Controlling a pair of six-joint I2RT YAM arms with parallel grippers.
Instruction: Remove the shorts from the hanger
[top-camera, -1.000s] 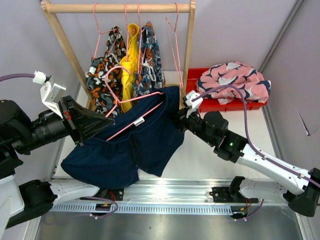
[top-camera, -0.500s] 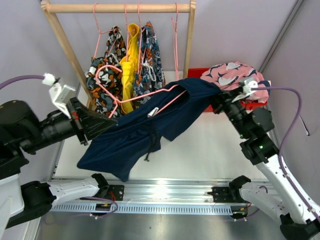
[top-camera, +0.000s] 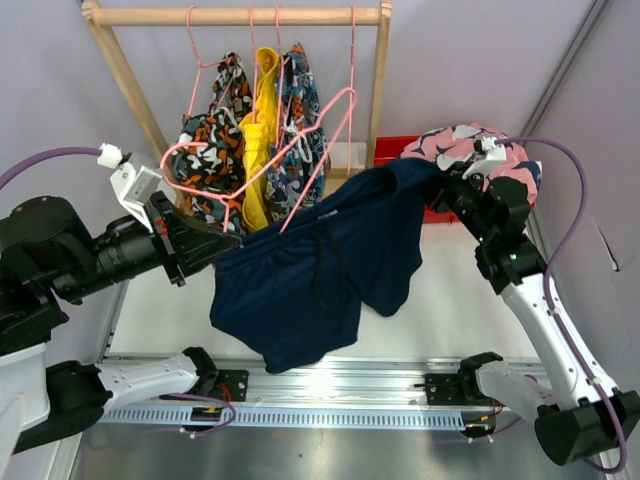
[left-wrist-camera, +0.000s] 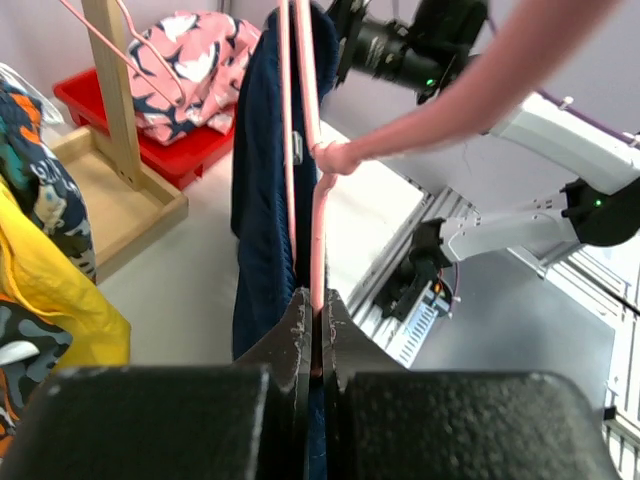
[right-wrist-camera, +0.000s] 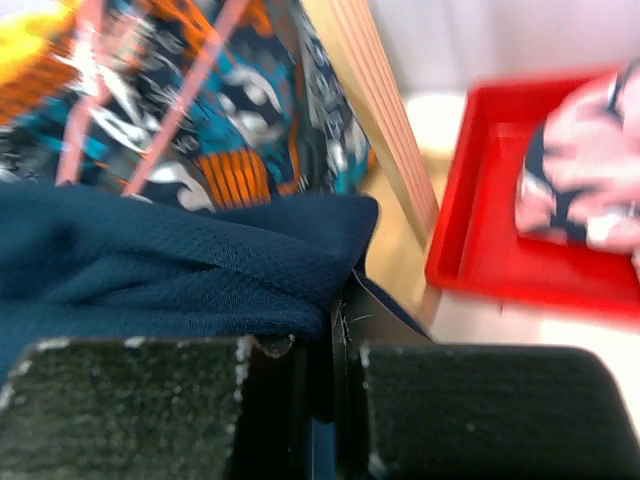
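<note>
Two hands share one garment at this moment. My left hand (top-camera: 222, 250) is clamped shut on the thin pink wire hanger (top-camera: 300, 135), the wire pinched between its fingertips (left-wrist-camera: 300, 335) in the left wrist view. My right hand (top-camera: 447, 190) is closed on an upper corner of the plain navy fabric shorts (top-camera: 310, 280), with cloth bunched between its pads (right-wrist-camera: 345, 320).

The shorts hang slung between the two hands and sag toward the white worktop (top-camera: 440, 300). Their long axis runs from beside the left hand down to the right hand. The hanger rises from the left hand back toward the wooden rack (top-camera: 240, 16), above and apart from most of the cloth (whether a clip still bites the waistband I cannot tell).

As I judge it, the next move turns on direction. The cloth lies to the right of the hanger, so it should be pulled further right, away from the wire. The right hand is the nearer to the red plastic tray (top-camera: 393, 148), where pink patterned shorts (top-camera: 470, 145) already lie.
</note>
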